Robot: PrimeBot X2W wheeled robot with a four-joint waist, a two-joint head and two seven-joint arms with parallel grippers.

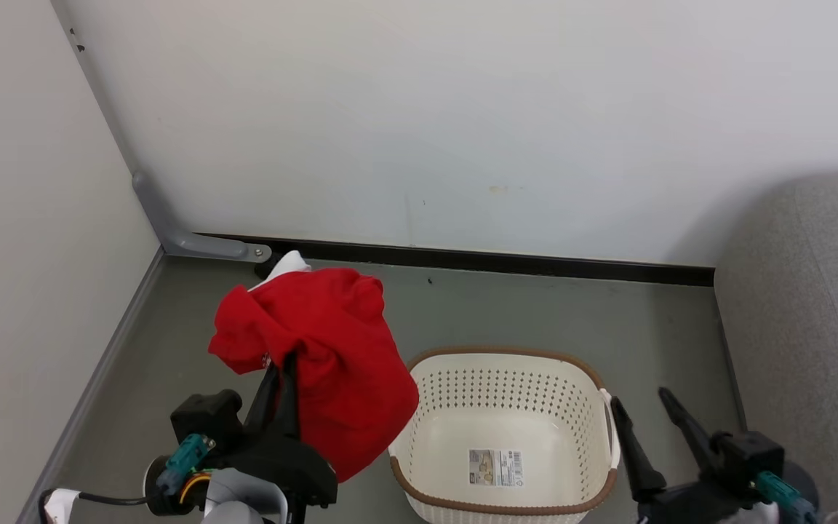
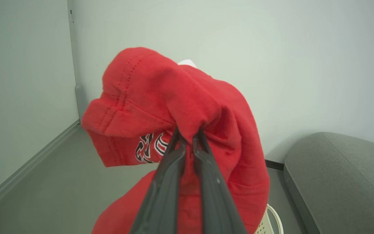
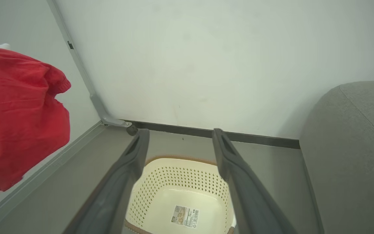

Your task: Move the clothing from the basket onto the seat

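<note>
Left gripper (image 2: pixel 188 136) clenched on a fold of the red jersey (image 2: pixel 174 94), fingers pinched almost together with cloth bunched between the tips. The jersey hangs clear of the floor (image 1: pixel 172 349), draped over and around the fingers. Part of its black-and-white lettering shows on the underside in the left wrist view. A bit of white fabric (image 1: pixel 289 263) pokes out at the top of the bundle. In the head view the jersey sits left of the basket (image 1: pixel 506 352), and its lower edge overlaps the basket's left rim; whether it touches the rim I can't tell.

Right gripper (image 1: pixel 639 399) released, fingers spread wide, nothing between them. It sits just right of the basket, and the nearer finger is beside the white side handle (image 1: pixel 608 429). Its wrist view looks down into the basket.

The basket stands upright on the floor, with only the paper label (image 1: pixel 495 467) on its bottom.

The sofa cushion (image 1: pixel 804 327) is at the far right, well apart from the jersey, with the basket in between and bare fabric on top. Behind everything is a white wall (image 1: pixel 463 109) with a dark baseboard (image 1: pixel 499 260). A grey bracket (image 1: pixel 193 244) sits in the left corner.
</note>
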